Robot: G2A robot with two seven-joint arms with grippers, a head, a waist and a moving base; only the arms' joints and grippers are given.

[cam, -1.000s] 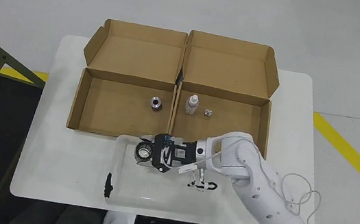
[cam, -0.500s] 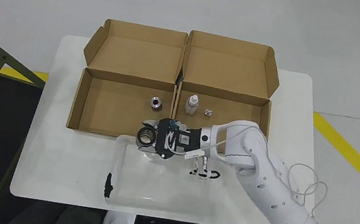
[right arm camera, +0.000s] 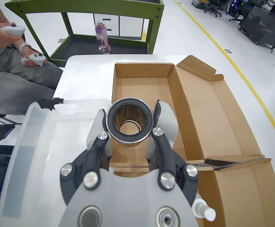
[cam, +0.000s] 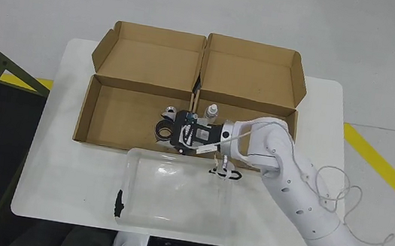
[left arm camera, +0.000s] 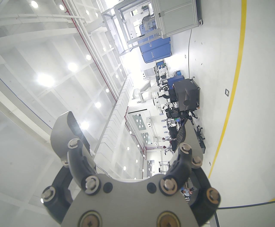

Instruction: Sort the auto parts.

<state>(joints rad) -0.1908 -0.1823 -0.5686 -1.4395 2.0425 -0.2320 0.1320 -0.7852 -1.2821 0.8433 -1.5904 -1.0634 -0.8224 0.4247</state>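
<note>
The right gripper (right arm camera: 130, 117), clamped on a cylindrical bearing (right arm camera: 130, 123), hangs above the near wall of the left box (cam: 106, 122); a matching part (cam: 171, 112) lies inside, while the black thing (cam: 224, 174) outside it is torn tape on the clear tray's rim.

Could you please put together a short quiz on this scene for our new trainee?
1. True or false: the right tool is shut on a ring-shaped bearing.
2. The held bearing hangs over: A) the left cardboard box; B) the clear tray; C) the right cardboard box.
3. Fill in: the left tool is ___ (open or shut).
Key: 1 true; 2 A; 3 open.
</note>
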